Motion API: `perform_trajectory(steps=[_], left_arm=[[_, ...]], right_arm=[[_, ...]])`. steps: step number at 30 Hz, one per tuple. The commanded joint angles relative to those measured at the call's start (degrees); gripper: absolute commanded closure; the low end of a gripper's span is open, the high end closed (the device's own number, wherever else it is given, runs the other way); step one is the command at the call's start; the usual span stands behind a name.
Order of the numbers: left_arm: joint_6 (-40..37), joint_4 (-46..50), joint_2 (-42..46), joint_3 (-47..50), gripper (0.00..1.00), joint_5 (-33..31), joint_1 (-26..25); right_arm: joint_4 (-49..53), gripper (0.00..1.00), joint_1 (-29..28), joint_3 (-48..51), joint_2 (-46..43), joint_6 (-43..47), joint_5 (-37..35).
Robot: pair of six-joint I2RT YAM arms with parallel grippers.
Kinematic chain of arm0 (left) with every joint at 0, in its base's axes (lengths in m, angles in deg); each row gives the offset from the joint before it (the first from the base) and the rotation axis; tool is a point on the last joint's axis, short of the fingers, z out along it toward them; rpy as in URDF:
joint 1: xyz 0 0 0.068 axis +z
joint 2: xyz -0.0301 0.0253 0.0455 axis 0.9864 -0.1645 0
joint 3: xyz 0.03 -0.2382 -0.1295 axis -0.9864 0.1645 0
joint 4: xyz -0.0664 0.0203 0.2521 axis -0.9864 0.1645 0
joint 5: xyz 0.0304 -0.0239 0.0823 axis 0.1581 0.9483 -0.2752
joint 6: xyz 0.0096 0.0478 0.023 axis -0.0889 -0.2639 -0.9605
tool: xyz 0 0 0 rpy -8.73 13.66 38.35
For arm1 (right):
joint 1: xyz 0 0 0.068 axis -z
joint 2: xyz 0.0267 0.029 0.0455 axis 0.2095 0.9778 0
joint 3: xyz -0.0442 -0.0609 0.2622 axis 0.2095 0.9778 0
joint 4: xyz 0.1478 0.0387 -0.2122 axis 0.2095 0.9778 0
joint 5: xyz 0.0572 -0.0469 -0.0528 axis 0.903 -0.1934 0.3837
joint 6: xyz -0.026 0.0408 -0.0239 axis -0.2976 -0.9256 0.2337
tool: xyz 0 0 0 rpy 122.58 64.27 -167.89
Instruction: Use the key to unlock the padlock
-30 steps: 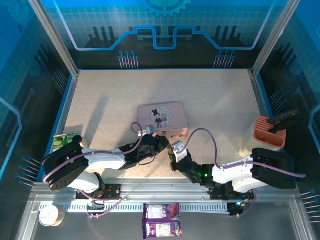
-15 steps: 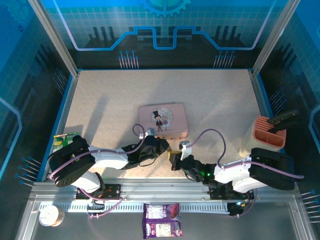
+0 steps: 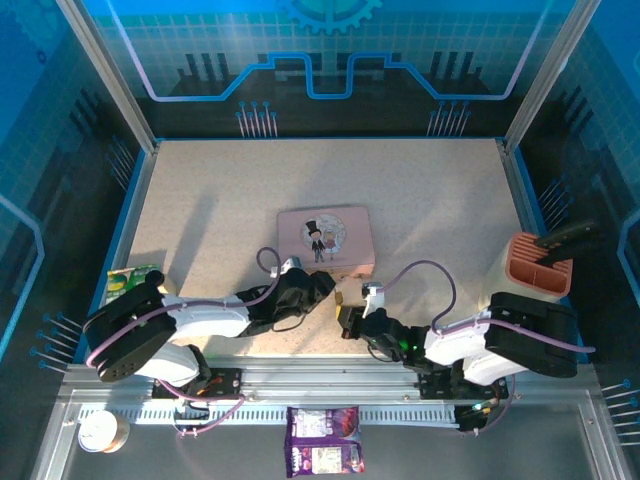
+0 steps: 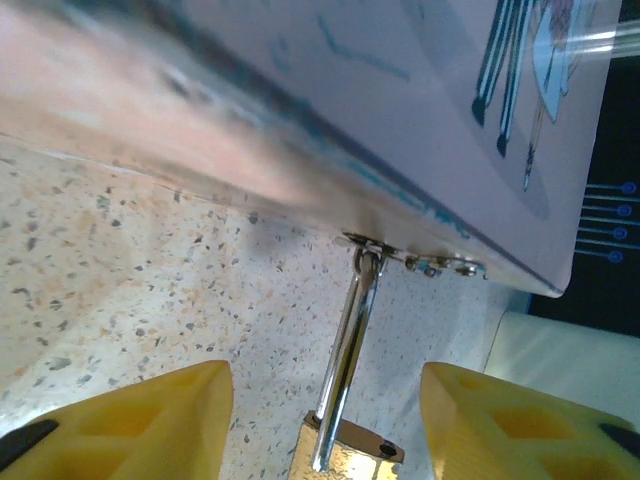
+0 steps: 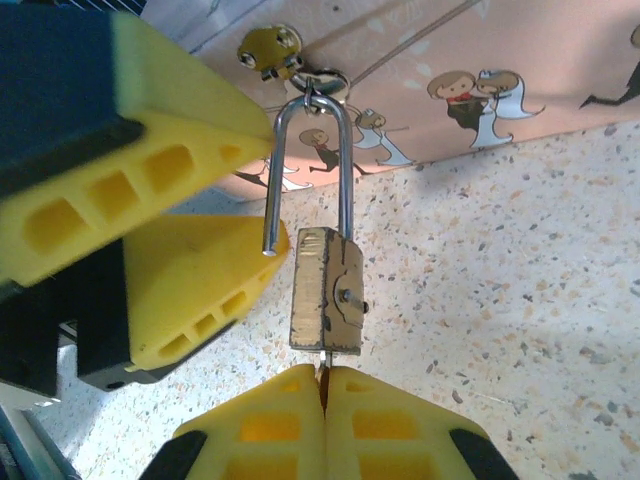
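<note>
The brass padlock (image 5: 325, 290) hangs by its silver shackle (image 5: 305, 160) from the hasp of the pink tin (image 5: 480, 80). The shackle's left leg ends free, outside the body. My right gripper (image 5: 323, 385) is shut on the key (image 5: 323, 362), whose tip sits in the bottom of the padlock. My left gripper (image 4: 325, 410) is open, its yellow fingers (image 4: 130, 420) standing apart on either side of the padlock (image 4: 345, 455) without touching it. From above, both grippers meet at the tin's (image 3: 325, 238) near edge, left gripper (image 3: 322, 288) and right gripper (image 3: 345, 318).
A salmon-coloured holder (image 3: 540, 265) stands at the right edge. A green packet (image 3: 130, 282) lies at the left edge. A purple packet (image 3: 322, 440) and a tape roll (image 3: 100, 432) sit on the rail in front of the arm bases.
My left gripper has opened and let go of the padlock body. The right gripper stays shut on the key and has shifted slightly away from the tin.
</note>
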State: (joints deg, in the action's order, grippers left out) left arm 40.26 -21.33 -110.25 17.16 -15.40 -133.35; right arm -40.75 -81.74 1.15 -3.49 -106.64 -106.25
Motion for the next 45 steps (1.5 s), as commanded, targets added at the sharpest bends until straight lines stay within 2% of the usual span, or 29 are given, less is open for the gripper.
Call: perform_trajectory(steps=[1, 6, 9, 13, 16, 20, 23, 26, 30, 34, 39, 45], left_arm=[[-1.1, 5.09, 3.34, -0.45, 0.42, -2.39, 0.94], [-4.45, 12.5, 8.55, -0.46, 0.37, -5.39, 1.57], [-7.86, 18.14, 11.42, -1.39, 0.32, -7.05, 2.17], [-13.94, 24.3, 15.2, -3.17, 0.27, -9.2, 3.09], [-18.91, 28.07, 17.52, -5.04, 0.25, -10.44, 3.85], [-25.6, 32.2, 18.96, -7.61, 0.24, -9.82, 6.25], [-30.43, 35.35, 19.23, -9.58, 0.22, -8.44, 9.37], [-35.08, 36.6, 19.2, -10.54, 0.18, -6.46, 13.02], [-39.49, 36.3, 17.6, -11.52, 0.16, -0.33, 18.75], [-42.66, 34.46, 14.87, -12.84, 0.15, 4.03, 21.14], [-44.89, 32.8, 9.68, -15.65, 0.15, 8.12, 22.13], [-44.56, 33.03, 3.74, -18.1, 0.14, 8.4, 22.45]], right_arm=[[-2.42, 1.0, 1.17, 0.68, 0.95, -3.53, -1.25], [-0.81, 1.0, 1.87, 0.31, 0.99, -5.06, -0.44], [0.65, 1.0, 3.87, -0.46, 1.83, -6.28, 3.28], [-2.28, 0.99, 5.34, 0.94, 3.14, -7.39, 4.82], [-1.29, 0.93, 6.5, 0.62, 3.27, -7.35, 6.81], [0.24, 0.71, 7.67, 0.15, 1.47, -4.87, 8.94], [7.3, 0.6, 8.42, 0.41, -3.37, -3.27, 7.71], [15.77, 0.55, 9.75, -0.08, -10.68, 1.09, 7.16], [27.54, 0.51, 12.72, -2.76, -20.75, 10.64, 9.54], [32.24, 0.51, 17.28, -3.67, -26.22, 16.2, 15.58], [29.25, 0.51, 22.92, -4.06, -25.53, 17.85, 25.52], [27.25, 0.49, 25.28, -9.47, -15.15, 19.41, 33.84]])
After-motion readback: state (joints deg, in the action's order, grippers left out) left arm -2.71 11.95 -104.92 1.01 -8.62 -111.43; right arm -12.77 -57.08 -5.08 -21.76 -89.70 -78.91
